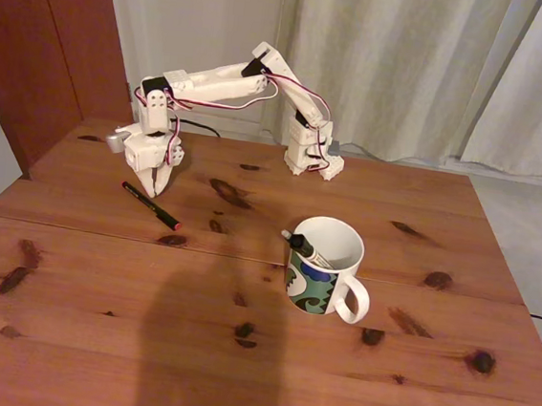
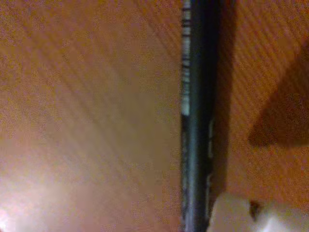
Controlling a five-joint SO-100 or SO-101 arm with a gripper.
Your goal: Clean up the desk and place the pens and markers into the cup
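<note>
- One broad tabletop (image 1: 237, 353) of reddish knotty planks is carrying everything in the fixed view, and it is filling the background of the wrist view as blurred wood grain.
- The white arm (image 1: 220, 83) is reaching from its base at the far edge toward the left of the fixed view, with its wrist pointing down.
- The cup (image 1: 323, 266) is standing upright right of centre, handle toward the near right, well apart from the arm; a white-barrelled marker (image 1: 307, 252) with a black end is leaning inside it against the rim.
- The hand (image 1: 160, 185) is hovering tip-down just beside the upper end of the black pen; it is clenched, but it seems not to be gripping anything.
- The black pen (image 1: 151, 204) is lying flat on the tabletop, red tip toward the cup; in the wrist view its dark barrel (image 2: 198, 121) is running top to bottom.
- It is probably light, stiff and smooth, so it could roll or slip; I would be gripping it across the barrel near its middle to stop it tipping.
</note>
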